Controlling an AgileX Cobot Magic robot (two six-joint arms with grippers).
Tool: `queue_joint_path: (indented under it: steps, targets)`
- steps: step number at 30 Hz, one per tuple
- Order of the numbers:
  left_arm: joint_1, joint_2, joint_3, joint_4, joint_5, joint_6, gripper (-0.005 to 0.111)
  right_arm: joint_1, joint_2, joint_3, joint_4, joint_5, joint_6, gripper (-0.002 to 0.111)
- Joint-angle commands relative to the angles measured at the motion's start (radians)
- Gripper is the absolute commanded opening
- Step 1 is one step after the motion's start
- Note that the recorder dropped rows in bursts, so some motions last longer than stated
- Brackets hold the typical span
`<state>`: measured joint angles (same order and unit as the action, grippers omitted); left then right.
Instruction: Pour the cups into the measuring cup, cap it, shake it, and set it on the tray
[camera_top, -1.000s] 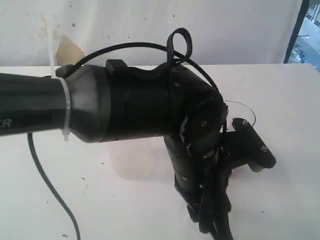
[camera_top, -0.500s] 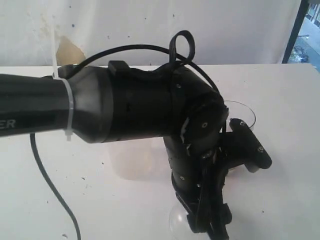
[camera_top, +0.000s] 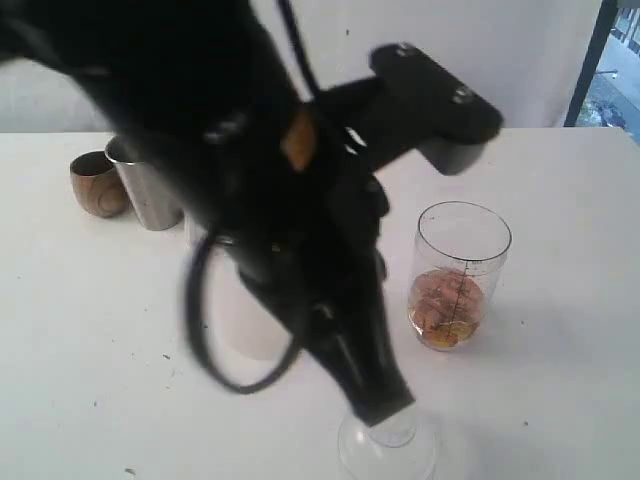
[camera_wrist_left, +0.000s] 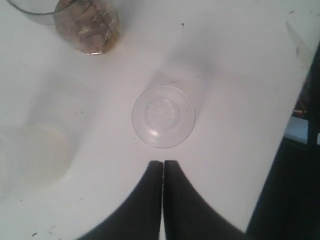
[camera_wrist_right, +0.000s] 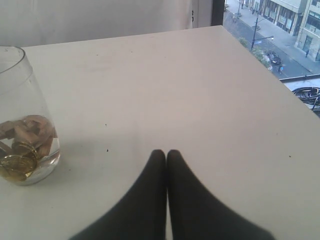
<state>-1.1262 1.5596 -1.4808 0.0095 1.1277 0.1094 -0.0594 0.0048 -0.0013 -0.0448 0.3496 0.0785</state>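
Left arm perhaps crowds measuring cup.

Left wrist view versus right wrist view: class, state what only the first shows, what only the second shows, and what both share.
Only the left wrist view: a clear upside-down glass standing on the table, a frosted tumbler, and the shut left end effector. Only the right wrist view: a street outside beyond the table's edge, and the shut right end effector. Both: the measuring cup holding brown pieces, and the white table.
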Motion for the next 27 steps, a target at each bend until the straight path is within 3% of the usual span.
queue_joint_path:
  steps: [1, 8, 11, 18, 27]
  targets:
    - [-0.003, -0.222, 0.182, 0.005, -0.102, -0.079, 0.000, 0.000, -0.005, 0.001, -0.003, -0.005, 0.004, 0.000]
    - [-0.003, -0.655, 0.523, 0.070, -0.538, -0.109, 0.000, 0.000, -0.005, 0.001, -0.003, -0.005, 0.004, 0.000]
    - [-0.003, -0.802, 0.641, 0.115, -0.643, -0.109, 0.000, 0.000, -0.005, 0.001, -0.003, -0.005, 0.004, 0.000]
    - [-0.003, -0.990, 0.798, 0.120, -0.624, -0.109, 0.000, 0.000, -0.005, 0.001, -0.003, -0.005, 0.004, 0.000]
    - [-0.003, -1.013, 0.812, 0.118, -0.585, -0.109, 0.000, 0.000, -0.005, 0.001, -0.003, -0.005, 0.004, 0.000]
